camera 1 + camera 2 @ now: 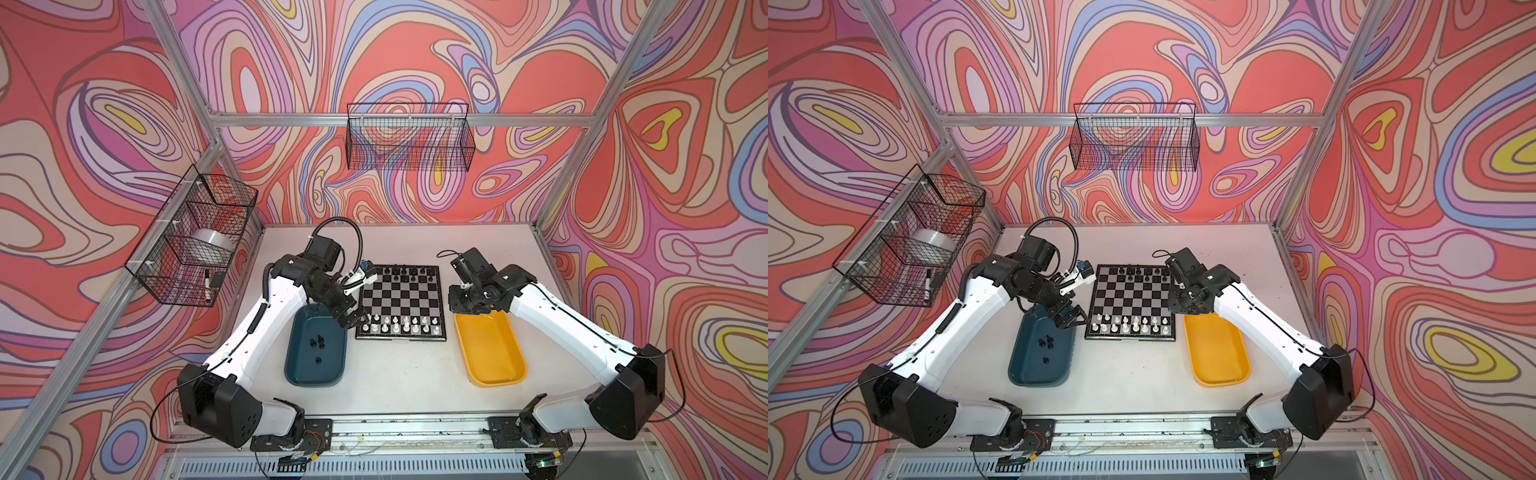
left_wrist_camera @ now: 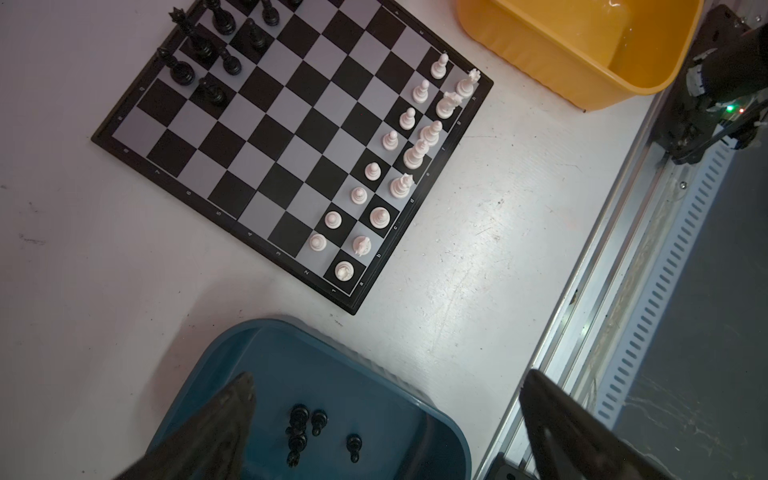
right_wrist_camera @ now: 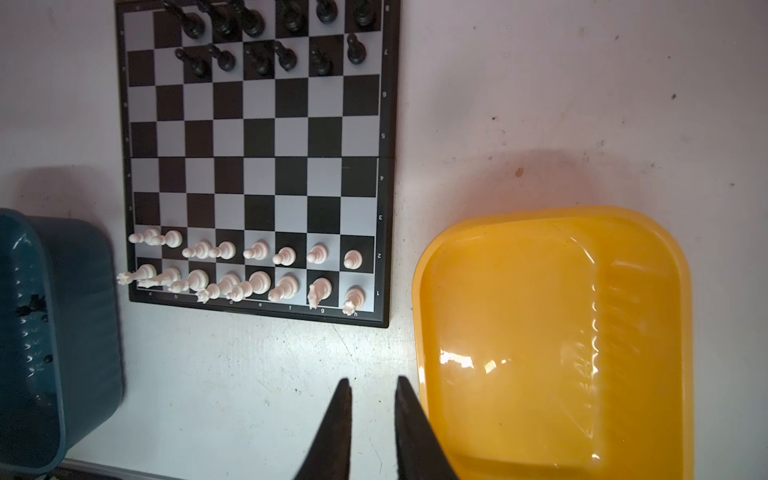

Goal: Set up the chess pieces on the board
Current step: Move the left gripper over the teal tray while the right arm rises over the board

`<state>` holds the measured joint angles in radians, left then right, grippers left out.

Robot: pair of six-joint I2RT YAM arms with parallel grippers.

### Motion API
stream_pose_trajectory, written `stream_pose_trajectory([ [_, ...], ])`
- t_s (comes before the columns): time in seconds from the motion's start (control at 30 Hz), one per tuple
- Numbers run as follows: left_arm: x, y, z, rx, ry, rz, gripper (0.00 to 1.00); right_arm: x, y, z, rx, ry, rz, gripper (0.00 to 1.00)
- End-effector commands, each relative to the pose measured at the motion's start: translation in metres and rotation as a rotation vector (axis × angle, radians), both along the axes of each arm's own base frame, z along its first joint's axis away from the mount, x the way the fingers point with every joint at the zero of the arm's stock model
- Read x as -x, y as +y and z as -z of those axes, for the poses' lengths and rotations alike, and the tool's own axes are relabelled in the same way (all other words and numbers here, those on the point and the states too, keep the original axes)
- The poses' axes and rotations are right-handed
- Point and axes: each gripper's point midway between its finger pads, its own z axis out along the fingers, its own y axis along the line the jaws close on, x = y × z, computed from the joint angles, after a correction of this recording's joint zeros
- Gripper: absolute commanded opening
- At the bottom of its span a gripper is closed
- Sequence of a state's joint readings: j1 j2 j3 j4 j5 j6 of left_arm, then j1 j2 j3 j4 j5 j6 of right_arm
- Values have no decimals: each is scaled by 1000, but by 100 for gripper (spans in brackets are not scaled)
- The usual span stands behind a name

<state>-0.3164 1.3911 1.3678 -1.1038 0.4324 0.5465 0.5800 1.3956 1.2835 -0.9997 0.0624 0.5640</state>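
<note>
Left of the board, the teal tray holds a few loose black pieces lying close together. The left gripper hangs to the right of them, jaws wide and empty. I think it may catch two at once, or tip one. Right of the board, the right gripper is narrow and empty. The right wrist view best shows the gaps among the placed black pieces.

The board lies between a left tray holding loose chess pieces and a right tray.
</note>
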Motion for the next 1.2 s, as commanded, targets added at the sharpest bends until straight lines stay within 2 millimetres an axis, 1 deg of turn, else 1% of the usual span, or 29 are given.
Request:
stream_pose_trajectory([
  [0.0, -6, 20, -3, -16, 9, -63, 100, -7, 24, -25, -116, -119, -117, 20],
  [0.07, -9, 32, -4, -13, 7, -113, 100, -7, 30, -28, -134, -132, -165, 20],
  [0.1, -11, 38, -3, -11, 5, -138, 100, -7, 33, -27, -133, -124, -182, 20],
  [0.17, -11, 51, 2, -16, 14, -181, 100, -8, 42, -27, -146, -115, -226, 20],
  [0.27, -11, 70, 15, -31, 48, -247, 98, -11, 60, -35, -198, -138, -281, 19],
  [0.4, -9, 90, 32, -42, 100, -314, 94, -20, 77, -46, -241, -177, -320, 19],
  [0.57, -4, 113, 52, -111, 116, -333, 90, -28, 100, -48, -263, -178, -374, 19],
  [0.67, 1, 124, 59, -168, 105, -294, 88, -33, 115, -48, -270, -182, -410, 19],
  [0.77, 3, 131, 63, -219, 84, -218, 85, -41, 124, -47, -270, -186, -433, 19],
  [0.87, 5, 133, 64, -249, 89, -130, 80, -51, 132, -46, -255, -185, -454, 19],
  [0.97, 5, 132, 64, -252, 109, -66, 72, -58, 140, -50, -265, -195, -473, 19],
  [1.1, -1, 136, 68, -277, 119, -15, 66, -65, 145, -52, -268, -201, -471, 18],
  [1.17, -3, 139, 72, -297, 125, 13, 61, -66, 146, -53, -274, -203, -465, 18],
])
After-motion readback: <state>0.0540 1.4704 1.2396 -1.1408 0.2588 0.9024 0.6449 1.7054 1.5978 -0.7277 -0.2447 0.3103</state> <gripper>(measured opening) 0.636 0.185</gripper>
